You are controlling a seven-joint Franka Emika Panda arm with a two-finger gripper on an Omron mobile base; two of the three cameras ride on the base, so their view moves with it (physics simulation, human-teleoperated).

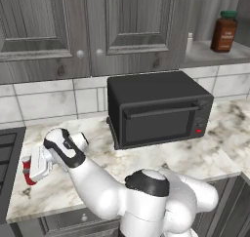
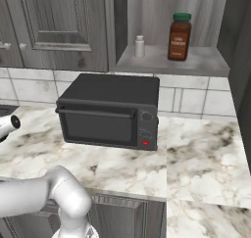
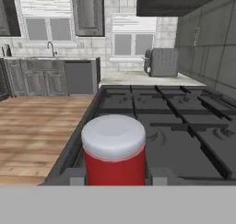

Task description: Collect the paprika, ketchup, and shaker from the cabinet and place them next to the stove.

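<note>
My gripper (image 1: 32, 168) is shut on the ketchup (image 1: 27, 175), a small red bottle held low over the marble counter right beside the stove (image 1: 8, 158). In the hand view the ketchup's white cap (image 3: 114, 136) sits between my fingertips (image 3: 73, 176), with the black grates of the stove (image 3: 184, 126) just behind it. I cannot tell whether the bottle rests on the counter. The paprika (image 1: 224, 32) (image 2: 180, 36) and the small whitish shaker (image 1: 189, 42) (image 2: 139, 46) stand upright on the shelf of the open cabinet (image 2: 162, 63), far to the right of my gripper.
A black toaster oven (image 1: 156, 111) (image 2: 110, 109) stands on the counter (image 1: 195, 155) below the cabinet. Closed panelled doors with round knobs (image 1: 80, 53) hang above. Beyond the stove a silver toaster (image 3: 161, 61) sits on the far counter.
</note>
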